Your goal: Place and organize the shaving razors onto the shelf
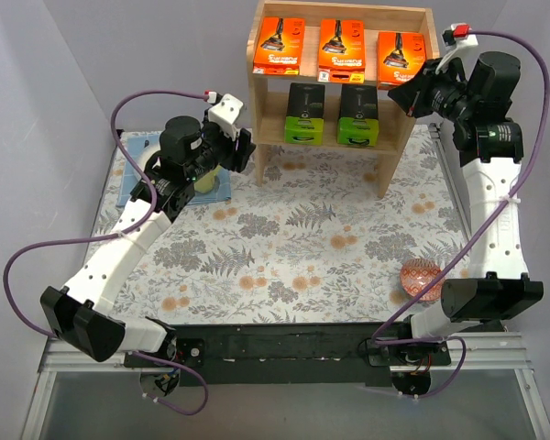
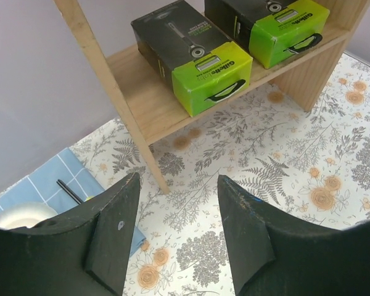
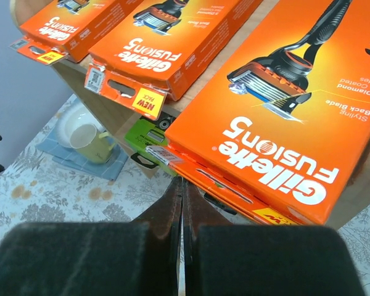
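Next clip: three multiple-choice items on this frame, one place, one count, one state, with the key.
1. Where on the shelf do the green packs lie?
A. top tier
B. lower tier
C. neither, beside it

2. How many orange packs are on the shelf?
A. two
B. three
C. five

3. The left gripper is:
A. open
B. shut on a pack
C. shut on nothing

Key: 1 B, both sit under the orange row. 2 B, three lie side by side on top. 3 A, its jaws stand apart, holding nothing.

Robot lab booth: plain walls [image 1: 37, 92], floral tablecloth [image 1: 302, 252]
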Controlling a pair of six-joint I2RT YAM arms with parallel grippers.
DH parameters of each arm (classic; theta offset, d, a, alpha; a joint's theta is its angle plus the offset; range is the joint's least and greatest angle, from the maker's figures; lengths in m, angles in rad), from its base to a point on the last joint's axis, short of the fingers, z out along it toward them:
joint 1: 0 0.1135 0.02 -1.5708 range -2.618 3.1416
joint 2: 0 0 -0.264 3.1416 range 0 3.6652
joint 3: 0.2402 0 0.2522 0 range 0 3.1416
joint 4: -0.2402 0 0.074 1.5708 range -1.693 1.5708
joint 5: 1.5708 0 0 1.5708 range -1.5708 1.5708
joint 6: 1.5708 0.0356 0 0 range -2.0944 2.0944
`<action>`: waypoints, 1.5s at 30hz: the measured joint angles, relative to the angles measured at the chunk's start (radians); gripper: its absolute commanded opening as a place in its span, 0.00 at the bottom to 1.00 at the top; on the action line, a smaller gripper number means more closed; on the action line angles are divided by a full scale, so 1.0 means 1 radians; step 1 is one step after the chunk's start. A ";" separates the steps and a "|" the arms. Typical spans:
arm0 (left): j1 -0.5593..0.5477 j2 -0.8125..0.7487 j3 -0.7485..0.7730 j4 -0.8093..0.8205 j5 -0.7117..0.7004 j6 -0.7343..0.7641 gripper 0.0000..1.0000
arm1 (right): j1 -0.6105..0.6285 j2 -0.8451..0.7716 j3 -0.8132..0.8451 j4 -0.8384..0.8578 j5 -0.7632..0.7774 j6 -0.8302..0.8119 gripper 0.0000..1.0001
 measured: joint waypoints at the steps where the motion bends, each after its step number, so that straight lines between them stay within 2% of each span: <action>1: 0.006 0.000 -0.003 0.000 0.008 -0.005 0.52 | 0.000 0.009 0.005 0.000 0.005 0.000 0.01; 12: 0.064 -0.012 -0.040 -0.013 0.079 -0.047 0.53 | 0.000 0.102 0.068 -0.005 0.046 -0.015 0.01; 26: 0.085 -0.027 -0.084 -0.020 0.121 -0.059 0.53 | -0.011 0.164 0.153 -0.004 0.057 -0.050 0.01; 29: 0.092 -0.030 -0.097 -0.020 0.123 -0.063 0.58 | -0.013 0.164 0.154 -0.003 0.055 -0.051 0.01; 30: 0.095 -0.031 -0.099 -0.021 0.124 -0.064 0.72 | -0.014 0.164 0.154 -0.003 0.052 -0.051 0.01; 31: 0.097 -0.032 -0.100 -0.020 0.125 -0.067 0.98 | -0.014 0.159 0.149 0.000 0.046 -0.051 0.10; 32: 0.098 -0.032 -0.100 -0.020 0.125 -0.064 0.98 | -0.015 0.147 0.126 0.011 0.036 -0.053 0.25; 33: 0.100 -0.034 -0.100 -0.018 0.125 -0.066 0.98 | -0.015 0.124 0.089 0.021 0.025 -0.055 0.48; 35: 0.105 -0.040 -0.100 -0.016 0.125 -0.071 0.98 | -0.015 0.058 -0.002 0.024 0.000 -0.064 0.70; 36: 0.108 -0.044 -0.101 -0.014 0.125 -0.072 0.98 | -0.014 0.018 -0.052 0.025 -0.005 -0.077 0.98; 40: 0.137 -0.077 -0.130 -0.004 0.130 -0.090 0.98 | 0.055 -0.131 -0.192 -0.051 0.081 -0.117 0.98; 45: 0.212 -0.131 -0.204 0.013 0.158 -0.171 0.98 | 0.215 -0.198 -0.348 -0.135 0.245 -0.164 0.99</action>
